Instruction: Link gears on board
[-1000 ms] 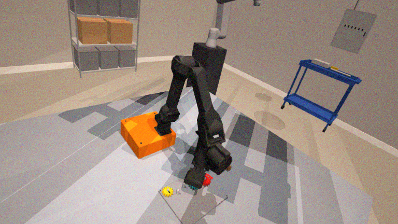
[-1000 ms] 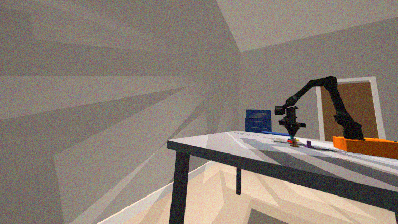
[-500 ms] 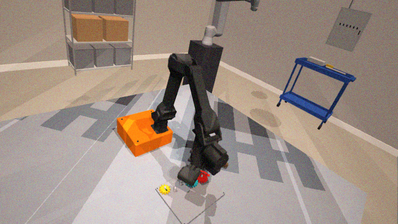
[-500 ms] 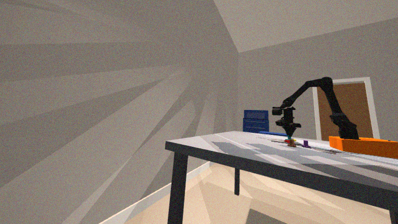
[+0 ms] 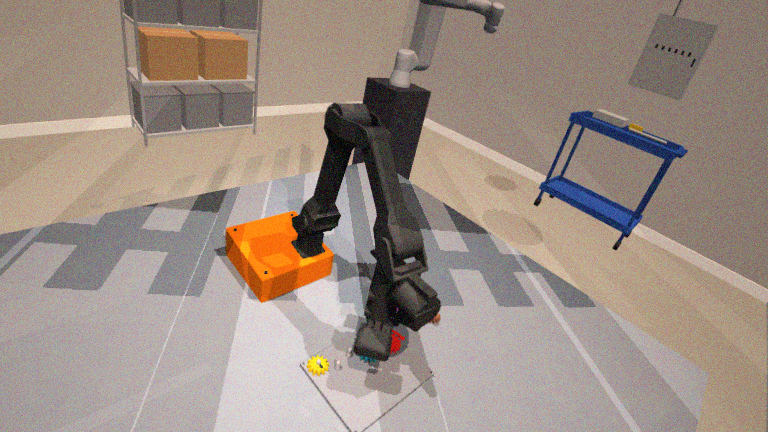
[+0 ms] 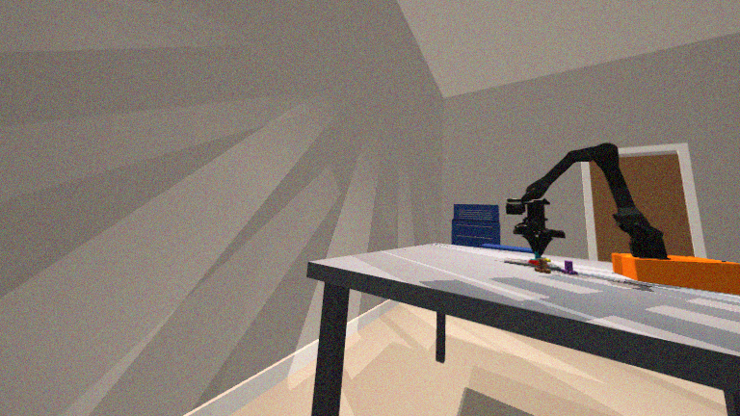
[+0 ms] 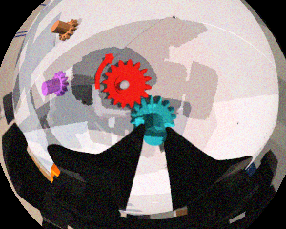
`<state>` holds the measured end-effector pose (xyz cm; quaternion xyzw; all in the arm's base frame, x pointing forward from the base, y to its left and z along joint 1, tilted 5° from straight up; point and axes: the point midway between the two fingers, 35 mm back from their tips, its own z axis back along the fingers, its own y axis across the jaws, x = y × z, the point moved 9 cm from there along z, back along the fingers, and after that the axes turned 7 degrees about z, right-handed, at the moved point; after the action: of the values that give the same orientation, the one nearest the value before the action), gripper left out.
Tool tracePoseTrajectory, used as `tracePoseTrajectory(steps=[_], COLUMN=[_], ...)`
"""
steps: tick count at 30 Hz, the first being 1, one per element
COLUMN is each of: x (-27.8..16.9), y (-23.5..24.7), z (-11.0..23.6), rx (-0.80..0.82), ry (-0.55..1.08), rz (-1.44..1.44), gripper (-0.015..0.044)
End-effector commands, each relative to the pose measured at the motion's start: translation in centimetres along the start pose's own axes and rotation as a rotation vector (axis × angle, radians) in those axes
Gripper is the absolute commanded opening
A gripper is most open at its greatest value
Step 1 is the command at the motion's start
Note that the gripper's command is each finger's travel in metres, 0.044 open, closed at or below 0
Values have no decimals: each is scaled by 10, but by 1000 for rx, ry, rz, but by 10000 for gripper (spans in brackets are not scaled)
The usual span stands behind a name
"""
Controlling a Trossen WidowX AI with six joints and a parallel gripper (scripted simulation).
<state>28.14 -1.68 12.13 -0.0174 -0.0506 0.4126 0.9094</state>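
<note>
My gripper (image 6: 537, 252) (image 7: 154, 129) points down over the board (image 5: 362, 409), shut on the upright hub of the teal gear (image 5: 368, 358) (image 7: 168, 114). The teal gear's teeth adjoin the red gear (image 5: 398, 341) (image 7: 135, 91) in the wrist view. Whether it sits flat on a peg cannot be told. The yellow gear (image 5: 312, 366) with its black stripe is at the board's left corner. Short pegs (image 5: 338, 364) (image 5: 349, 352) stand between yellow and teal. The loose purple gear (image 7: 62, 83) (image 6: 568, 266) and brown gear (image 7: 68, 30) (image 6: 542, 266) stand off the board.
The orange box (image 5: 297, 280) (image 6: 676, 274) surrounds the arm's base behind the board. The red arrow (image 7: 101, 72) curves beside the red gear. The arm covers part of the board in the top view. Shadows fall across the table (image 5: 169, 370).
</note>
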Motion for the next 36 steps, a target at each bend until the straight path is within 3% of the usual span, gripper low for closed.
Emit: tracePoseTrajectory(steps=[1,3,9,14,20,24,29,36], x=[0,0,0,0,0,0,42,117], y=[-1,-1,-1,-1,0,0,21,89], z=[-1,-2,0,10,47,48,40,41], rx=[1,1,1,1,1,1,11,13], ry=[1,1,1,1,1,1,4,-3], rz=[66,77,5,-53,-115,-118,-131,-191], gripper=[0,0,140,140,140,140,271,440])
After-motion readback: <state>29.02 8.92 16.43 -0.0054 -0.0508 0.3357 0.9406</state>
